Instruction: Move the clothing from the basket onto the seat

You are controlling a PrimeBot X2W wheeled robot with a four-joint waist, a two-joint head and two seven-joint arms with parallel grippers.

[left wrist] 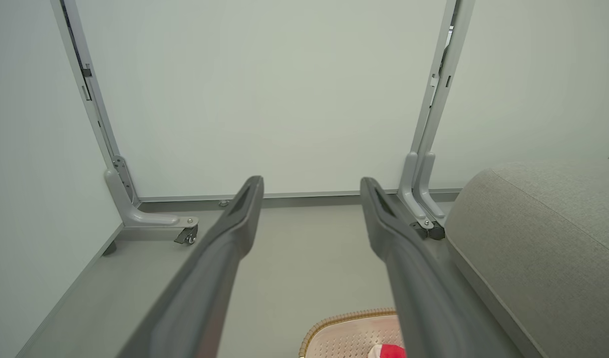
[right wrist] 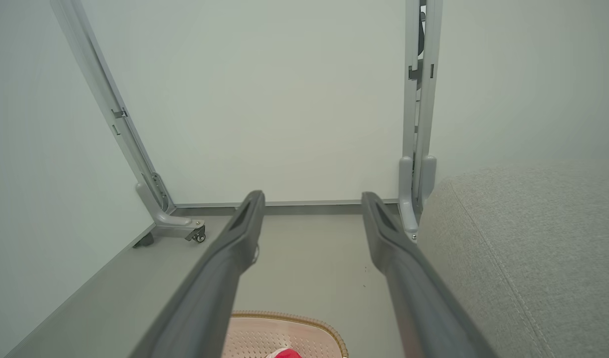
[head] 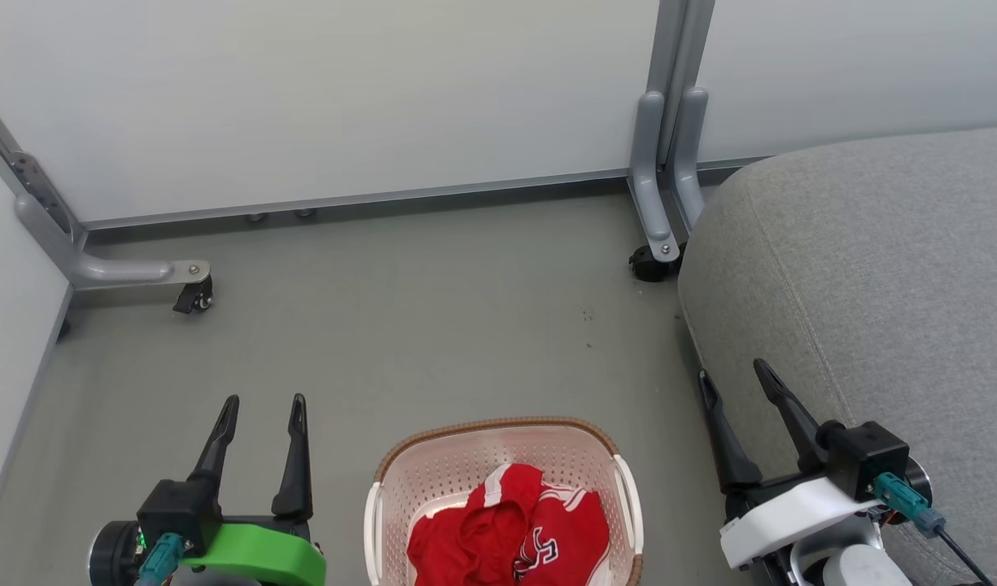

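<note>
At the lower left of the head view I have my left gripper [head: 265, 400] hanging over bare floor [head: 433, 309], its jaws spread wide and holding nothing. Just to its right sits the laundry basket [head: 498, 426], cut off by the bottom edge, so I cannot tell which way its long axis runs. The clothing [head: 506, 529] is all inside it, a crumpled red heap spread across its width: the plainer garment lies to the left, the jersey [head: 565, 537] to the right. Both sets of fingertips point away from me, past the basket's far rim, so the heap lies back towards my body and lower than either tip. I judge that whichever arm goes must draw back and dip. The jersey carries dark lettering edged in white, but it is folded over and I can make out only a curl of it, nothing readable; I see no brand. Right of the basket my right gripper [head: 732, 370] is likewise released and empty, just beside the grey seat [head: 872, 268]. That arm looks better placed for the carry.
</note>
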